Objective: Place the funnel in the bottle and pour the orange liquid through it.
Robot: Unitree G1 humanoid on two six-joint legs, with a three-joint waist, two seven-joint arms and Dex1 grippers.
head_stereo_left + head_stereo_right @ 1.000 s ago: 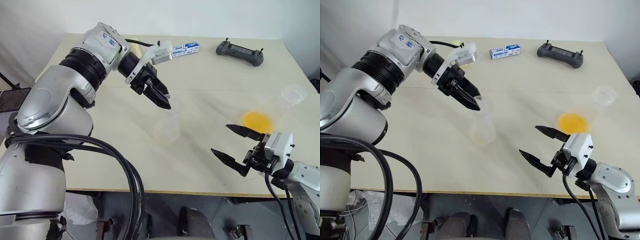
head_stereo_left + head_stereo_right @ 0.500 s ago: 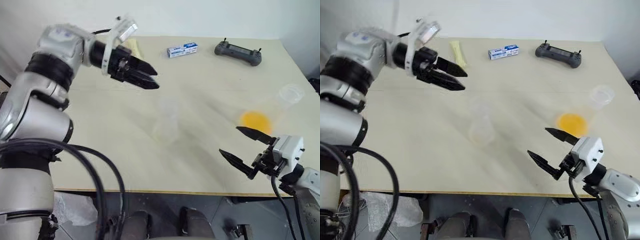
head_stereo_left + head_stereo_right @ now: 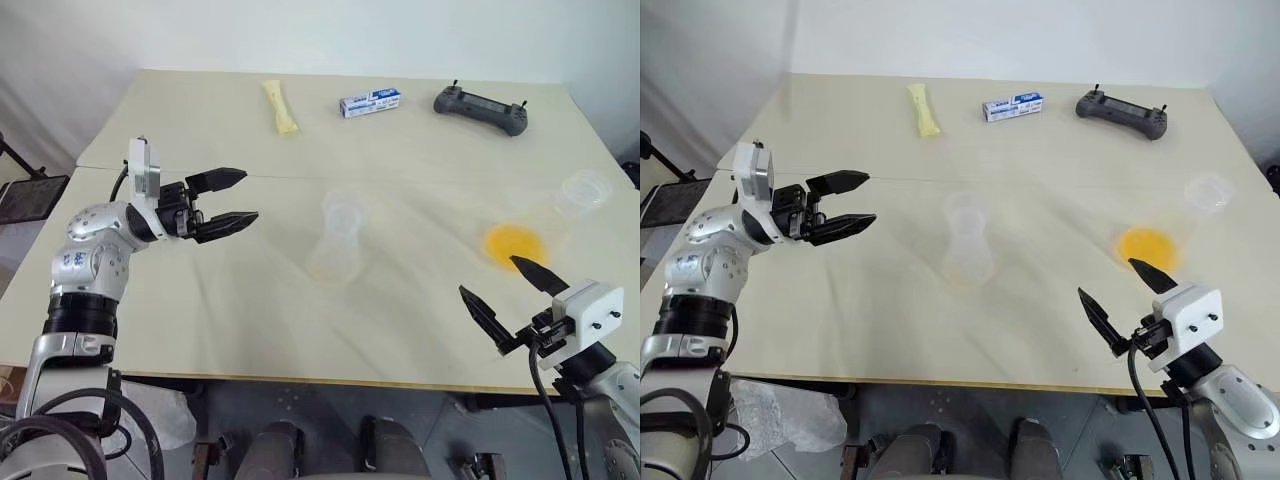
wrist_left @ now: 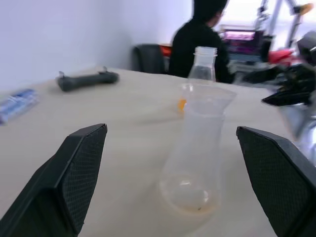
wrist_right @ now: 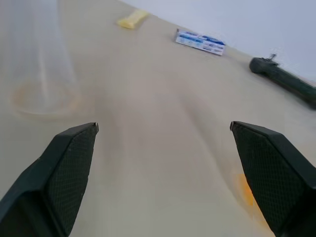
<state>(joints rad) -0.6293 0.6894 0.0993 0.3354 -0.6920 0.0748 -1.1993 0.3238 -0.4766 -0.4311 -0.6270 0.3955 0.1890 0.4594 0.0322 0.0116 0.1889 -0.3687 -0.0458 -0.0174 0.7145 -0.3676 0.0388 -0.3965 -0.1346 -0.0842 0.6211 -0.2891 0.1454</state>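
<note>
funnel point(image 3: 341, 208): seated in bottle point(image 3: 334, 255) neck, mid-table
orange liquid point(image 3: 512, 242): right, in another bottle
left gripper point(image 3: 232, 198): spread, empty
right gripper point(image 3: 505, 290): spread, empty

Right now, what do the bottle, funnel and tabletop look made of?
Bottle: clear, slightly frosted, likely plastic; the table shows through its walls.
Funnel: the same clear, colourless plastic look, seated in the neck.
Tabletop: matte beige, probably laminate; no grain shows.

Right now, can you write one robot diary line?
left hand: open, empty | right hand: open, empty | clear cone-shaped bottle: upright, clear plastic funnel in its neck
</note>
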